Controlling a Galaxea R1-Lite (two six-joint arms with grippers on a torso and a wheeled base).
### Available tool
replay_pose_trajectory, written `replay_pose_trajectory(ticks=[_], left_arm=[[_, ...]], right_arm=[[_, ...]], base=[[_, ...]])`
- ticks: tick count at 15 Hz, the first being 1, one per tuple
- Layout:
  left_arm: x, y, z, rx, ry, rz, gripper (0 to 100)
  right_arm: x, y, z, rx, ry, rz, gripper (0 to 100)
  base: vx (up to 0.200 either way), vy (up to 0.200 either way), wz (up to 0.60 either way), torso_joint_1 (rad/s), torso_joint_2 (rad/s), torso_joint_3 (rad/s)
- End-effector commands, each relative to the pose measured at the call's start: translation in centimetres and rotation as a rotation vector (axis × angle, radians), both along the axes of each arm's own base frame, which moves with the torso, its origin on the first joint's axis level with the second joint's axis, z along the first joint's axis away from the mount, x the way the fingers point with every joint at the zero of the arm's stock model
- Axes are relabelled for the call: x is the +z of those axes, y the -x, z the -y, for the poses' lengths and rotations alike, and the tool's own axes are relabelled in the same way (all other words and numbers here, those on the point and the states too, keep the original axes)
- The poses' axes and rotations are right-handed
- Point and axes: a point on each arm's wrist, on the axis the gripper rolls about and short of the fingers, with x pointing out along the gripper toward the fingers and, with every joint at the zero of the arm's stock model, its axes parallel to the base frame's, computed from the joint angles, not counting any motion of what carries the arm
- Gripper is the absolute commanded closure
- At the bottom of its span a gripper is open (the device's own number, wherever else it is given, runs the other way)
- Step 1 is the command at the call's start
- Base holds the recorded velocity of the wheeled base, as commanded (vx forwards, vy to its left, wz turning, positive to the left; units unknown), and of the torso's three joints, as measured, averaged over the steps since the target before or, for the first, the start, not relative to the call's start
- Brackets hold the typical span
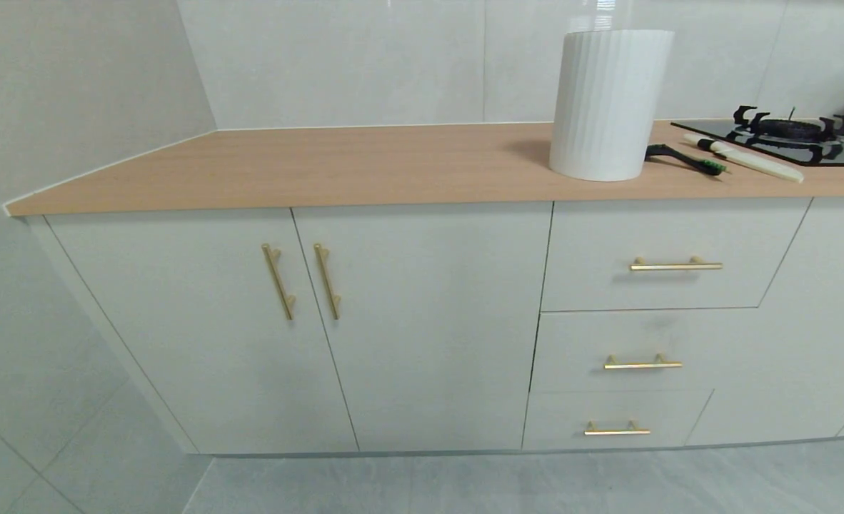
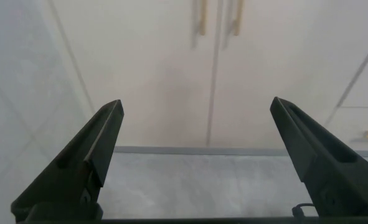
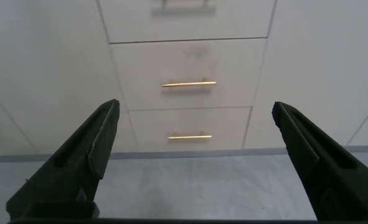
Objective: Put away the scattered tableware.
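Left gripper [image 2: 196, 102], fingers spread wide, is held low facing 2 cabinet doors [image 2: 171, 62]. Right gripper [image 3: 195, 104], fingers equally spread, faces the drawers [image 3: 184, 68]. Near the worktop's [image 1: 322, 168] front edge, toward its right end, stands a white ribbed container [image 1: 608, 103], contents hidden. A black utensil [image 1: 679, 157] and a white knife [image 1: 757, 163] lie just beside it.

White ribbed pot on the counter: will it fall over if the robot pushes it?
If pushed near the top, the white ribbed pot stands tall for its base, so it may tip rather than slide. It looks stiff and smooth, perhaps slippery to grip, though the ribs might help. A fall off the wooden counter could crack it.
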Motion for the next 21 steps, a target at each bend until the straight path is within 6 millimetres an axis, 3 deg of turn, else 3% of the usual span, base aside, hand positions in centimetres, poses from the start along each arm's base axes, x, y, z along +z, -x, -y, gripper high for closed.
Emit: replay_pose_trajectory(ticks=[1, 10, 16, 21], left_arm=[[0.02, -0.01, 0.00, 0.000, 0.001, -0.001, 0], [0.02, -0.01, 0.00, 0.000, 0.001, -0.001, 0], [-0.03, -0.02, 0.00, 0.002, 0.001, -0.002, 0], [0.02, -0.01, 0.00, 0.002, 0.001, -0.001, 0]], right_arm=[[0.01, -0.01, 0.00, 0.000, 0.000, -0.002, 0], [0.01, -0.01, 0.00, 0.000, 0.000, -0.002, 0], [0.01, -0.01, 0.00, 0.000, 0.000, -0.002, 0], [0.01, -0.01, 0.00, 0.000, 0.000, -0.002, 0]], base=[[0.000, -0.200, 0.00, -0.002, 0.01, -0.002], [0.000, -0.022, 0.00, 0.000, 0.00, 0.000], [0.200, 0.000, 0.00, 0.002, 0.00, 0.003], [0.000, 0.000, 0.00, 0.000, 0.00, 0.000]])
